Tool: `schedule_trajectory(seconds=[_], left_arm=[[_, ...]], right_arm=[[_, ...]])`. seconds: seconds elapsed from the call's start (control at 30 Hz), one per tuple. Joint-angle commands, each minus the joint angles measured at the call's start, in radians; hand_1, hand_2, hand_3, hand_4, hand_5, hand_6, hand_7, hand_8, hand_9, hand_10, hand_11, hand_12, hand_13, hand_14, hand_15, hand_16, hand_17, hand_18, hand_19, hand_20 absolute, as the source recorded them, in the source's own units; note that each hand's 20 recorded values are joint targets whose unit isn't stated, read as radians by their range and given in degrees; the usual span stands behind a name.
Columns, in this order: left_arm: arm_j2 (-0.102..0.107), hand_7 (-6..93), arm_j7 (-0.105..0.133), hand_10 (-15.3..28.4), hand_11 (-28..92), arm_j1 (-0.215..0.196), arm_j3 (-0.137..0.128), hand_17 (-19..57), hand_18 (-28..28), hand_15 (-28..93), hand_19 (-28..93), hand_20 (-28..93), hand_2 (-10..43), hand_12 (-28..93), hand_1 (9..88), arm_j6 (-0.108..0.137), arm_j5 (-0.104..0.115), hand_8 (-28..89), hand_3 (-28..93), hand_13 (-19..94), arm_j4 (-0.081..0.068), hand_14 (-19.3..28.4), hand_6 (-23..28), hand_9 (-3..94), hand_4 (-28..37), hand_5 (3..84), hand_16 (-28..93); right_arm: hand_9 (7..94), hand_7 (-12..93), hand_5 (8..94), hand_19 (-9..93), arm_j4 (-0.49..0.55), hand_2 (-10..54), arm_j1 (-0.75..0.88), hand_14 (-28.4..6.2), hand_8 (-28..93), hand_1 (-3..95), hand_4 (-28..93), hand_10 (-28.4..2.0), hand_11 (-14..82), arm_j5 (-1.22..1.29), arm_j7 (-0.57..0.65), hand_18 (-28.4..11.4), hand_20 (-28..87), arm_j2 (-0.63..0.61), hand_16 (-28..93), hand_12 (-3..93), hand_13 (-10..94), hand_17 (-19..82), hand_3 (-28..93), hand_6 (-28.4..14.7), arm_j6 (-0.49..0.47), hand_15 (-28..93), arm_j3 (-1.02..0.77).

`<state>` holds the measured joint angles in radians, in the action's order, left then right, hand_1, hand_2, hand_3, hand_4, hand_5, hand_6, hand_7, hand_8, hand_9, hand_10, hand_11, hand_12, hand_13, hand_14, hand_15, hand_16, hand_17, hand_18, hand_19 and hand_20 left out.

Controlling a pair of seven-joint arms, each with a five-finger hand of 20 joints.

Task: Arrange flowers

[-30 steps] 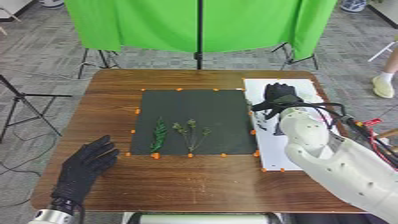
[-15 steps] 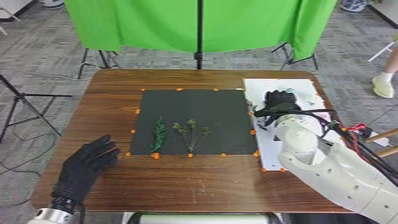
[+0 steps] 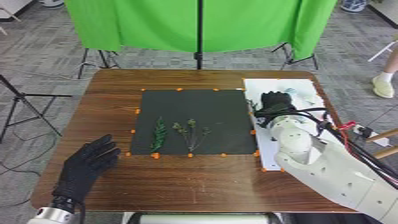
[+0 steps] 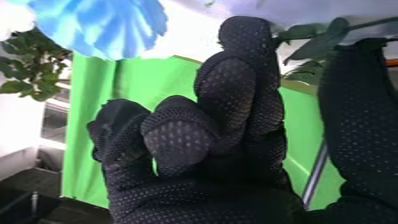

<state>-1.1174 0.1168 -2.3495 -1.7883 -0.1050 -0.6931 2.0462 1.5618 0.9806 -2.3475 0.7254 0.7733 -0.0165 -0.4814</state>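
Head view: your work stands at the stage of choosing and taking a stem, by my judgement. Two items, a fern-like sprig (image 3: 159, 135) and a branching sprig (image 3: 192, 136), lie side by side on the dark mat (image 3: 195, 102), lower middle of the frame, on the brown bench (image 3: 195, 185). Your right hand (image 3: 277, 104) is over the white sheet (image 3: 268, 153), right of centre; your left hand (image 3: 89, 159) is at lower left, its fingers straight and near one another.

Right wrist view: your right thumb and fingers stand apart, with dark leaves (image 4: 327, 42) seen beyond the gap. Contact cannot be confirmed, and no hold is evident. The next move calls for lining that gap up with a stem and closing gently; loose leaves could snag or slip.

Comparison: the wrist view gives you the ruffled petals of a blue flower (image 4: 111, 25), upper left, and the thumb's spacing, which the head view leaves unresolved. The head view gives you the mat's layout, which the wrist view lacks.
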Motion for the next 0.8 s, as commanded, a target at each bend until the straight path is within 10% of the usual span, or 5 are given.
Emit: schedule_trajectory(seconds=[0.03,0.2,0.8], left_arm=[[-0.004,19.0,-0.014,13.1,25,-0.009,0.004,-8.0,21.0,37,50,8,1.3,17,24.1,-0.011,0.000,-9,70,26,-0.008,15.6,4.9,33.6,-26.4,38.5,-1],[-0.013,19.0,-0.017,13.0,25,-0.011,0.000,-8.0,20.9,37,50,8,1.2,17,24.1,-0.014,-0.005,-8,70,26,-0.008,15.6,4.9,33.6,-26.3,38.5,-1],[-0.014,19.2,-0.006,13.1,25,-0.019,0.003,-8.0,20.9,37,50,8,1.2,17,24.1,-0.009,-0.004,-9,70,26,-0.006,15.7,4.8,33.6,-26.3,38.4,-1]], right_arm=[[85.1,42,78.1,93,-0.015,-9.5,0.003,-6.5,-16,32.6,-28,-8.6,50.8,-0.054,0.019,-20.7,53,0.013,32,33.6,80,47,60,1.6,-0.125,74,0.040],[81.5,42,74.3,93,-0.022,-9.5,-0.014,-7.3,-15,20.9,-28,-10.0,51.0,-0.025,0.007,-21.2,54,0.016,34,34.4,77,45,63,0.9,-0.152,76,0.040],[84.8,40,78.1,93,-0.045,-9.4,0.063,-7.5,-16,33.4,-28,-9.2,49.8,0.192,-0.075,-20.9,53,0.043,33,33.6,78,45,63,1.4,-0.220,76,-0.086]])
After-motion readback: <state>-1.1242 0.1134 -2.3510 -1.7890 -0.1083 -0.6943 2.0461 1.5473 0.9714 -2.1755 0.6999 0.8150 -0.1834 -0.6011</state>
